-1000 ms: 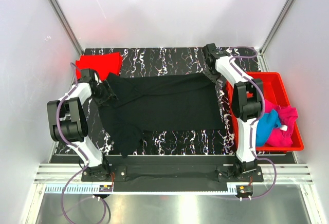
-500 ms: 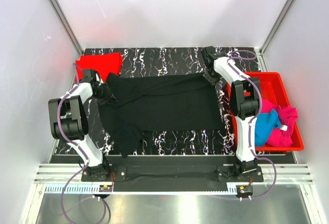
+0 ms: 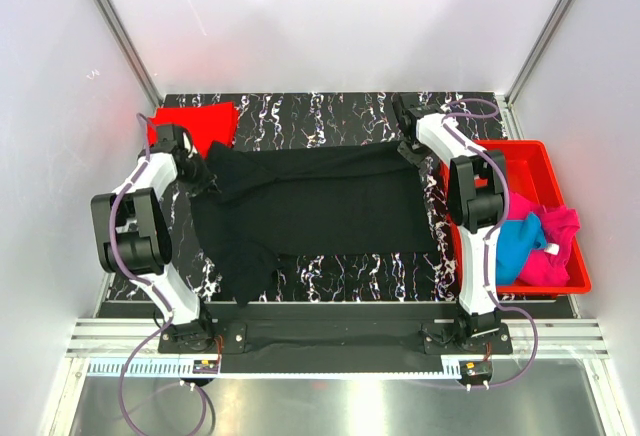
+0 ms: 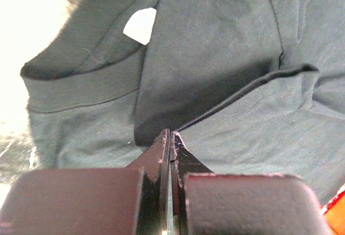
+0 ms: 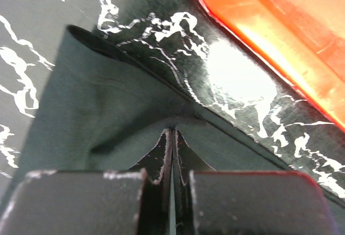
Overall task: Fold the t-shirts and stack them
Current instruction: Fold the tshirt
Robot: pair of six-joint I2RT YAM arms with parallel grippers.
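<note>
A black t-shirt [image 3: 320,201] lies spread across the marbled table, one part hanging toward the front left. My left gripper [image 3: 203,170] is at its back-left corner, near the collar [image 4: 81,76]. In the left wrist view the gripper [image 4: 170,133] is shut, and a fold of the black cloth [image 4: 215,41] runs out from the tips. My right gripper [image 3: 409,147] is at the back-right corner; its tips [image 5: 171,131] are shut on puckered black cloth [image 5: 81,100]. A red t-shirt [image 3: 195,121] lies folded at the back left. Blue [image 3: 518,246] and magenta [image 3: 556,248] t-shirts sit bunched in the bin.
A rigid red plastic bin [image 3: 541,148] stands at the table's right edge, close beside the right arm; its rim [image 5: 280,30] shows in the right wrist view. White walls enclose the table on three sides. Both arm bases are at the near edge.
Both grippers have closed on the black t-shirt's back corners. The left gripper has shifted a little toward the back left, drawing that corner with it.
</note>
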